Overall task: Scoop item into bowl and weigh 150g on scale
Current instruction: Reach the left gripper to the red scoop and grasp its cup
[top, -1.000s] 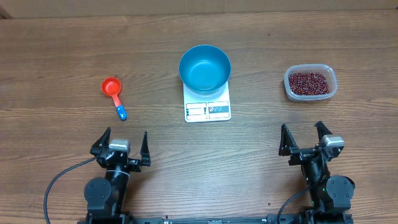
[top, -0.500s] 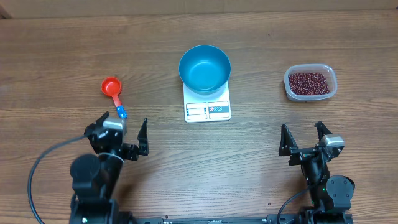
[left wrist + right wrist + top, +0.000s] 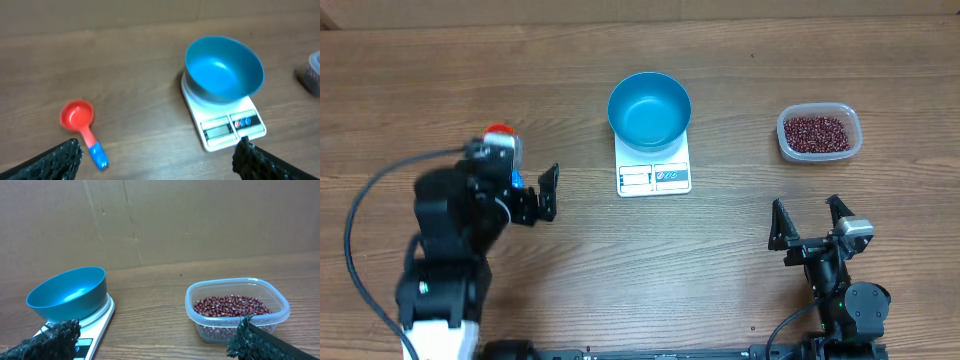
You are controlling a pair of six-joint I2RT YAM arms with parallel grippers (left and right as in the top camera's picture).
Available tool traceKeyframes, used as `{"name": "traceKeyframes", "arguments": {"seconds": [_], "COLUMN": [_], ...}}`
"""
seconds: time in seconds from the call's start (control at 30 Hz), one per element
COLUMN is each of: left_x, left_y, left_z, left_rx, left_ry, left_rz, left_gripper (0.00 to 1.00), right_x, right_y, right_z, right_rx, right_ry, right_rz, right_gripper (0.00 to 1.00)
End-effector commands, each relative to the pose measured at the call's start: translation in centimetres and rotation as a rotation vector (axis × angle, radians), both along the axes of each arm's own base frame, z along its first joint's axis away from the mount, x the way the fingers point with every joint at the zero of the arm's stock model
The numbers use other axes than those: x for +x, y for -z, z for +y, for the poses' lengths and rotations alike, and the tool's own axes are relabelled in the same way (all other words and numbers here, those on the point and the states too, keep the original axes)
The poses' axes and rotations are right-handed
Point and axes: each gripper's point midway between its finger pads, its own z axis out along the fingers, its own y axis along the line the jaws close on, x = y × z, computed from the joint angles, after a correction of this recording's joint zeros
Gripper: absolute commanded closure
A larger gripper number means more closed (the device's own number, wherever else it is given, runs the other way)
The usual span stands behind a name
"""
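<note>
Your left gripper (image 3: pixel 156 159) hangs over the scoop (image 3: pixel 77 116), its black, rough-textured jaws spread wide and empty. The right gripper (image 3: pixel 806 215) is held up near the table's (image 3: pixel 720 260) front edge, jaws likewise apart. The beans (image 3: pixel 231 306), small glossy red-brown ovals, are heaped in a clear rounded-rectangular plastic tub (image 3: pixel 783 140) at right. The smooth round blue bowl (image 3: pixel 649 110) stands on the flat white scale (image 3: pixel 654 178). The scoop's red cup has a blue-tipped handle.

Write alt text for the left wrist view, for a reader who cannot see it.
An empty blue bowl sits on a white scale on a wooden table. A red scoop with a blue handle lies left of it.
</note>
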Motion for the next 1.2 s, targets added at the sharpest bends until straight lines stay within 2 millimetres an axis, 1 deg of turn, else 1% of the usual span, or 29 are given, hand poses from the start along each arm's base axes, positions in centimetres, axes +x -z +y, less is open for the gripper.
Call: {"name": "traceKeyframes", "arguments": {"seconds": [0.0, 0.17, 0.2, 0.3, 0.33, 0.63, 0.7, 0.77, 0.8, 0.9, 1.03, 1.17], "left_x": [1.5, 2.7, 3.3, 4.0, 4.6, 7.8, 8.4, 9.0, 9.3, 10.2, 11.4, 12.4], "left_y": [-1.7, -1.9, -1.9, -1.8, -1.6, 1.4, 2.1, 3.1, 3.6, 4.8, 6.1, 7.8], "left_z": [-0.9, -2.0, -2.1, -2.3, -2.4, -2.3, -1.9, -0.7, 0.2, 2.8, 6.1, 9.6], "left_rx": [-0.025, -0.031, -0.040, -0.057, -0.062, -0.067, -0.053, -0.017, -0.007, 0.000, 0.035, 0.040], "left_ry": [0.047, 0.139, 0.144, 0.151, 0.154, 0.148, 0.134, 0.069, 0.014, -0.139, -0.268, -0.412], "left_rz": [0.083, 0.244, 0.313, 0.402, 0.432, 0.478, 0.488, 0.506, 0.521, 0.549, 0.553, 0.564], "left_gripper": [0.00, 0.00, 0.00, 0.00, 0.00, 0.00, 0.01, 0.00, 0.02, 0.04, 0.11, 0.13], "right_x": [0.0, 0.0, 0.0, 0.0, 0.0, 0.0, 0.0, 0.0, 0.0, 0.0, 0.0, 0.0], "right_y": [0.2, 0.2, 0.2, 0.2, 0.2, 0.2, 0.2, 0.2, 0.2, 0.2, 0.2, 0.2], "right_z": [-0.2, -0.2, -0.2, -0.2, -0.2, -0.2, -0.2, -0.2, -0.2, -0.2, -0.2, -0.2], "right_rx": [0.001, 0.001, 0.001, 0.001, 0.001, 0.001, 0.001, 0.001, 0.001, 0.001, 0.001, 0.001], "right_ry": [0.011, 0.011, 0.011, 0.011, 0.011, 0.011, 0.011, 0.011, 0.011, 0.011, 0.011, 0.011], "right_rz": [-0.003, -0.003, -0.003, -0.003, -0.003, -0.003, -0.003, -0.003, -0.003, -0.003, -0.003, -0.003], "right_gripper": [0.00, 0.00, 0.00, 0.00, 0.00, 0.00, 0.00, 0.00, 0.00, 0.00, 0.00, 0.00]}}
